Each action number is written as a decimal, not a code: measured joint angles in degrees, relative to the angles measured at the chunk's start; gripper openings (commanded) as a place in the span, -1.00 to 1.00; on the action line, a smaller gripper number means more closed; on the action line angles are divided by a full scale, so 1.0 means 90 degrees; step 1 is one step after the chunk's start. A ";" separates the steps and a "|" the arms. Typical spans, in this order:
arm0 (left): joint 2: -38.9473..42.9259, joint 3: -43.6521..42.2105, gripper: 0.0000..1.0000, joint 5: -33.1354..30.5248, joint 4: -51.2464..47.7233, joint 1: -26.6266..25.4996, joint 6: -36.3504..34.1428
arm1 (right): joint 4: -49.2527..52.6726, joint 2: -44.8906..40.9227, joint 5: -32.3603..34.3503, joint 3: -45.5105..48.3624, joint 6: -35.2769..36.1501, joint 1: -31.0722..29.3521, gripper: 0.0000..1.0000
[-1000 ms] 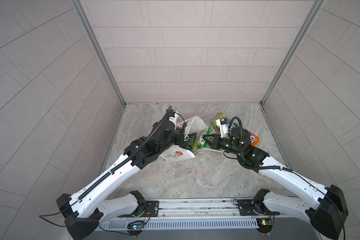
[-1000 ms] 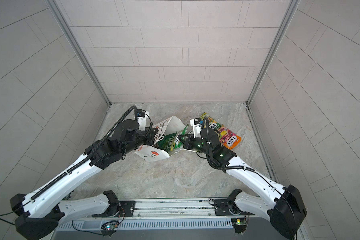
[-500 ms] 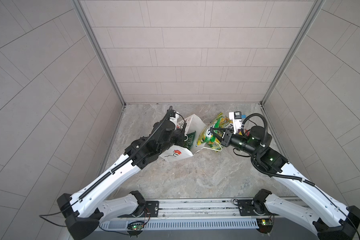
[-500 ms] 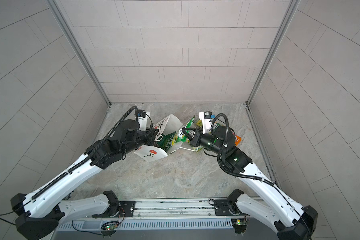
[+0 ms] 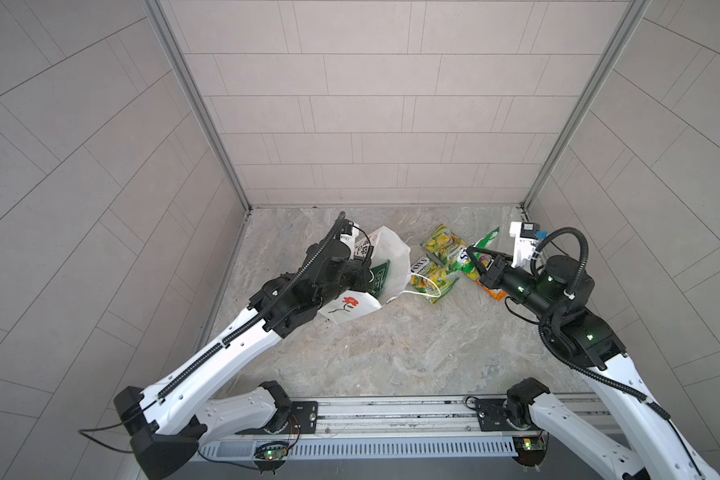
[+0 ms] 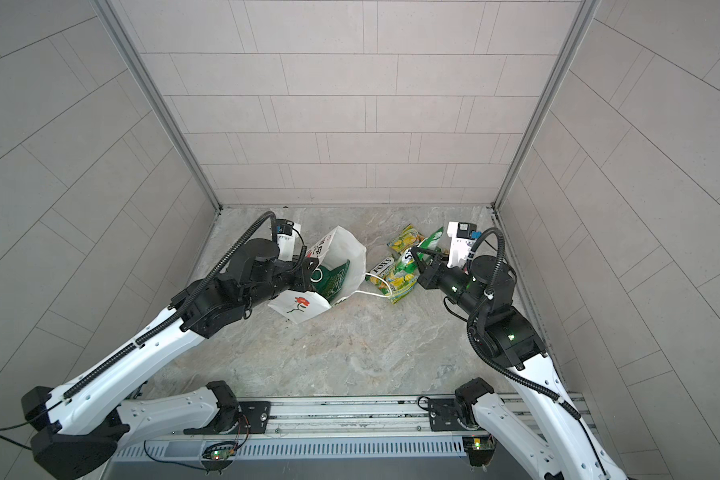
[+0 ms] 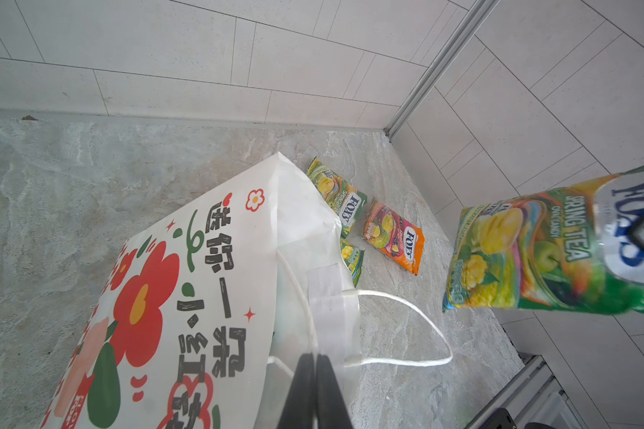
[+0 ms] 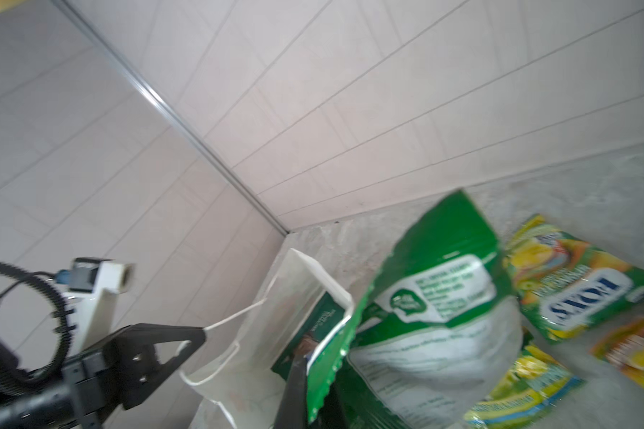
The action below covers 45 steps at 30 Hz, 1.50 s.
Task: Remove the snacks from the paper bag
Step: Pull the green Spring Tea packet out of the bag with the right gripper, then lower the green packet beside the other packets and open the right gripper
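A: How are the fingers set?
B: The paper bag point(image 7: 216, 289) is clamped at its rim by the left fingers point(image 7: 303, 390). A FOX'S packet point(image 7: 528, 260) is held raised by the right fingers point(image 8: 294, 386), at the bag's three o'clock.

The white-and-black left arm point(image 5: 242, 340) is stretched forward and inward, its black left gripper point(image 5: 369, 272) pinched shut. The white-and-black right arm point(image 5: 624, 374) is bent sharply, its black right gripper point(image 5: 472, 254) clamped shut, held aloft, pointed leftward.

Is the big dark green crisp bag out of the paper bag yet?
No, in a top view the dark green crisp bag sits inside the open mouth of the paper bag.
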State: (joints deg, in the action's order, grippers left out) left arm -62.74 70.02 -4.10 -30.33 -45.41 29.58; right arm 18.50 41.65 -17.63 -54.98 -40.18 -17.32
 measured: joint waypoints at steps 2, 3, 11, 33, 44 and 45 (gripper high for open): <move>0.0000 0.0000 -1.00 0.0015 0.0000 0.0000 0.0000 | 0.0352 0.0012 -0.0002 0.0029 0.0104 0.0357 -1.00; 0.0000 0.0000 -1.00 0.0019 0.0000 0.0000 0.0000 | 0.0522 0.0017 -0.0010 0.0058 0.0168 0.0529 -1.00; 0.0000 0.0000 -1.00 0.0056 0.0000 0.0000 0.0000 | 0.1071 0.0316 -0.0483 0.0719 0.0576 0.1384 -1.00; 0.0000 0.0000 -1.00 0.0078 0.0000 0.0000 0.0002 | -0.0335 0.1212 -0.1202 0.2395 0.0622 0.1535 -1.00; 0.0000 0.0000 -1.00 0.0078 0.0002 0.0000 0.0002 | -0.0874 0.1523 -0.1144 0.2671 0.0753 0.1707 -1.00; 0.0000 0.0000 -1.00 0.0087 0.0002 0.0000 0.0002 | -0.0826 0.1501 -0.1061 0.2671 0.0806 0.1712 -1.00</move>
State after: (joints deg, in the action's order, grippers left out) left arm -62.74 70.02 -3.31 -30.30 -45.41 29.61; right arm 11.07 55.16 -27.18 -30.94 -32.93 -1.91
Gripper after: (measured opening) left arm 0.043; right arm 0.048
